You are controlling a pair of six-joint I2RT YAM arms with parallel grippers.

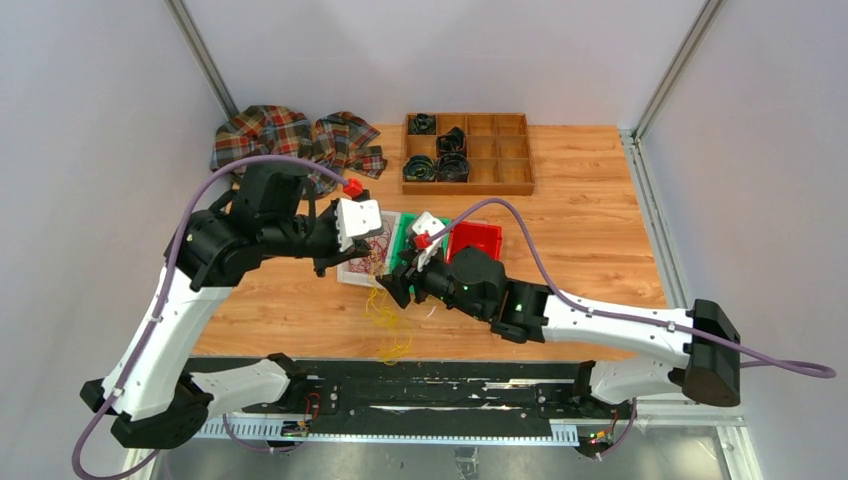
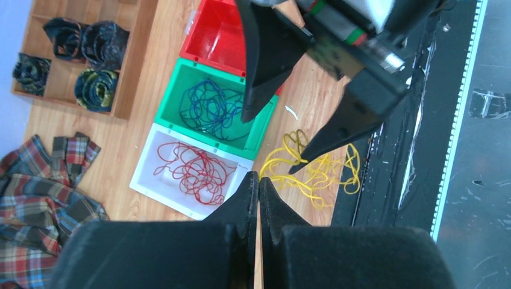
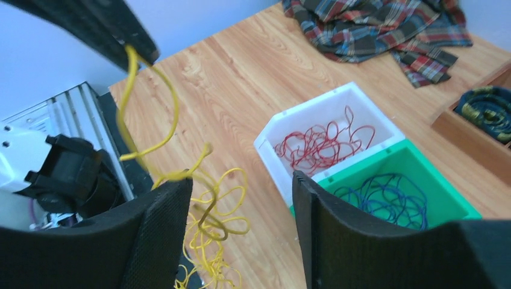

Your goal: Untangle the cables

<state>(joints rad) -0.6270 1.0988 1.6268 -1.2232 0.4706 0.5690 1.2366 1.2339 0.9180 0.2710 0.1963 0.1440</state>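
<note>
One yellow cable [image 3: 123, 96] vanishes between left gripper [image 2: 258, 176] fingers.

Around my right gripper [image 3: 240, 183]
Loose cables [image 3: 211, 241] lie on the table [image 3: 241, 72] beneath it. Just ahead sits the first bin [image 3: 301, 108] with a cable tangle [image 3: 319, 144] inside, the second bin [image 3: 416, 158] touching its right side; the shirt [image 3: 385, 30] lies farther ahead, the divided tray [image 3: 464, 129] far right.

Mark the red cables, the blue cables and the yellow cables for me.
red cables [image 2: 194, 171], left wrist view, centre of the tangle.
blue cables [image 2: 211, 111], left wrist view, centre of the tangle.
yellow cables [image 2: 319, 177], left wrist view, middle of the loose heap.
</note>
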